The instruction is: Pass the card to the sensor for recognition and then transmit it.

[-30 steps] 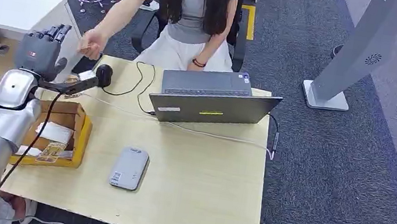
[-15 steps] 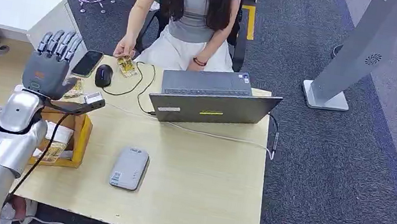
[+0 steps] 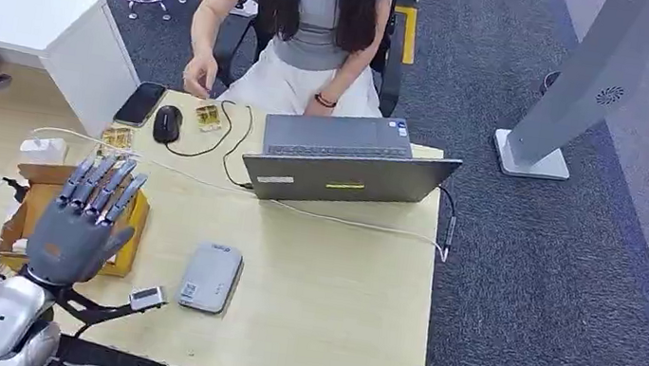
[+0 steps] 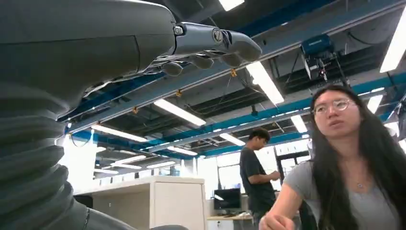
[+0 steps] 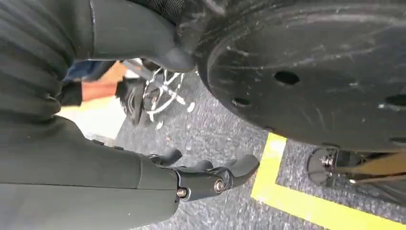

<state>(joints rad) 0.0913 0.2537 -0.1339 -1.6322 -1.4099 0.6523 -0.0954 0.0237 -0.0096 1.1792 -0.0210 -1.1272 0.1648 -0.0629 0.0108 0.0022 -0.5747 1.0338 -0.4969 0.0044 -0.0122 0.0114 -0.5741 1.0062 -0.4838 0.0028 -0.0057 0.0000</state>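
box point(image 3: 133, 223) — mostly behind left hand point(image 3: 79, 230)

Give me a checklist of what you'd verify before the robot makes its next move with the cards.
1. Left hand free: ok. Its fingers are spread and it holds nothing.
2. Left hand placed over the cardboard box: ok. It hovers above it.
3. A card ready in the box: cannot tell. The hand hides the inside.
4. Grey sensor reachable: ok. It lies flat on the table beside the box, with nothing on it.
5. Person's hand out of the way: ok. It is at the far edge near the mouse.
6. Right hand idle: ok. It hangs over the floor and holds nothing.
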